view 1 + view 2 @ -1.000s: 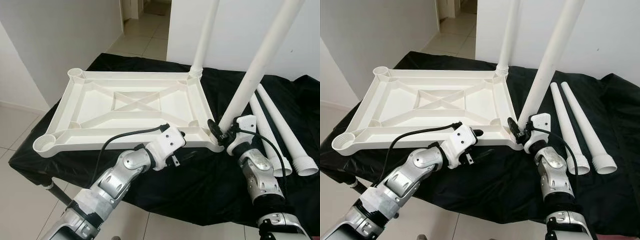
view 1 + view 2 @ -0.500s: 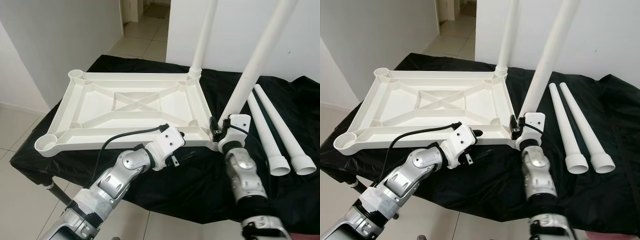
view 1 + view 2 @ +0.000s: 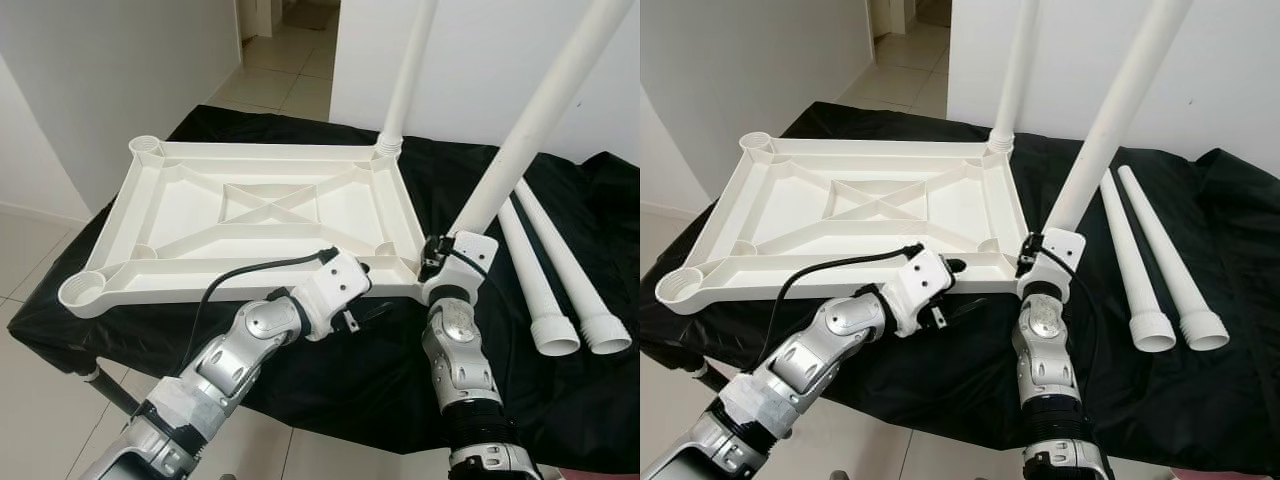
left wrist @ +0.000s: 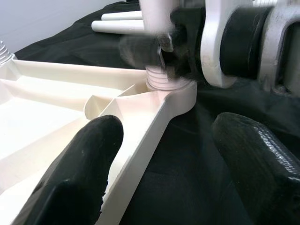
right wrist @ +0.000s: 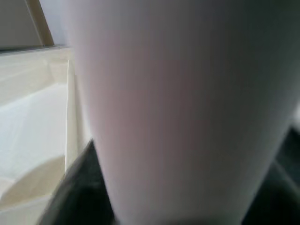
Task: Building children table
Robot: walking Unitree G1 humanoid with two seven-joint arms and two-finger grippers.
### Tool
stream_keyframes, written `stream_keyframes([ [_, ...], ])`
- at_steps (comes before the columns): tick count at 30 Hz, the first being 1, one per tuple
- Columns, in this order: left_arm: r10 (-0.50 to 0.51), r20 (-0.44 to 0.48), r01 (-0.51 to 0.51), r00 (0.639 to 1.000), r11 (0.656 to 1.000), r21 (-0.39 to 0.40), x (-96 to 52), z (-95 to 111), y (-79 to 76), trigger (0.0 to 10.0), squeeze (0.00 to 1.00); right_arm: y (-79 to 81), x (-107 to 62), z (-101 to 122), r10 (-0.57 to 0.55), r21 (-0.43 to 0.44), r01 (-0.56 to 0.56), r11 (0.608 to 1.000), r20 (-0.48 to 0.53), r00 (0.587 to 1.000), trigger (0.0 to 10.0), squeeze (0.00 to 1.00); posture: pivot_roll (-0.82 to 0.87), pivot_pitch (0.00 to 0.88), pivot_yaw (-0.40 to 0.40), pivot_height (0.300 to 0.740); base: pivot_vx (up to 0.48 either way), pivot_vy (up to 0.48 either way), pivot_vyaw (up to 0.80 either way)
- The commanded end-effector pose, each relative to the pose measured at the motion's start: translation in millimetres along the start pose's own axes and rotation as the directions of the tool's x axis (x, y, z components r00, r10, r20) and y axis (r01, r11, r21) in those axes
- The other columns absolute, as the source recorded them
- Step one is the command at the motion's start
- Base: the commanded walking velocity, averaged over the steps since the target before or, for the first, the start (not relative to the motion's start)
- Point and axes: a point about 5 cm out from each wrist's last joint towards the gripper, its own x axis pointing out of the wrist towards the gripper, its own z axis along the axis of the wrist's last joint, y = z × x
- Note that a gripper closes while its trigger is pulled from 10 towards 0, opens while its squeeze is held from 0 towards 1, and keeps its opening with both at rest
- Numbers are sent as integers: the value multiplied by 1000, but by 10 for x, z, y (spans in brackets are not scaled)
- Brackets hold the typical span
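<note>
On a surface [image 3: 330, 350] draped in black cloth lies a white plastic tabletop [image 3: 260, 215], turned underside up so its crossed ribs and raised rim show. This tabletop is the landmark for everything else.

At its far right corner a white leg [image 3: 408, 75] stands upright in the corner socket. At its near right corner a second white leg [image 3: 530, 125] is seated with its base at the socket and leans away from the tabletop toward the right. The right end effector [image 3: 432, 262] grips the base of this leaning leg, just above the socket; from the right wrist view, the leg [image 5: 183, 108] sits close between dark fingers on both sides.

Along the near edge of the tabletop, a little left of that corner, the left end effector [image 4: 164, 168] hovers with its two black fingers [image 4: 75, 178] spread apart, one finger over the tabletop rim [image 4: 140, 140] and the other over the black cloth, holding nothing.

Beyond the tabletop's right edge, two loose white legs [image 3: 1155, 260] lie side by side on the cloth, wide ends toward the robot. The tabletop's two left corner sockets [image 3: 85, 290] hold no legs.
</note>
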Motion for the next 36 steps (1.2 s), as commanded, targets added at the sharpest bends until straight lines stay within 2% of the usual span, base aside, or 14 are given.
stream_keyframes([
  [1,-104,-7,104,995,995,3,4,0,-41,10000,0,20,-50,-162,8,0,-8,1000,-83,996,10000,941,-22,0,-52,740,0,0,0],
  [2,-103,-7,103,995,995,2,5,1,-42,10000,0,22,-52,-141,-5,-7,4,1000,-82,997,10000,1000,-23,0,-53,740,0,0,0],
  [12,-104,-7,104,995,995,-3,4,-5,-64,10000,0,-34,-18,-74,62,-2,-62,998,-49,997,10000,1000,-24,0,-59,740,0,0,0],
  [13,-106,-7,106,994,994,-6,4,-7,-72,10000,0,-60,-22,-72,87,-1,-87,996,-38,996,10000,0,-27,0,-59,740,0,0,0],
  [27,-114,-8,114,993,993,-13,-3,-19,-108,10000,0,-267,-4,-53,142,-66,-141,988,17,990,10000,0,-31,0,-60,740,0,0,0],
  [30,-96,6,96,995,995,-28,-15,-19,-112,10000,0,-327,-65,-99,230,-103,-226,969,26,973,10000,0,-31,0,-62,740,0,0,0],
  [32,-96,6,96,995,995,-28,-15,-19,-112,10000,0,-327,-65,-99,230,-103,-226,969,26,973,10000,0,-31,0,-62,740,0,0,0],
  [36,-76,25,77,997,996,-36,-39,-4,-97,10000,0,-384,-119,-121,309,-114,-304,946,29,951,10000,0,-33,0,-59,740,0,0,0],
])
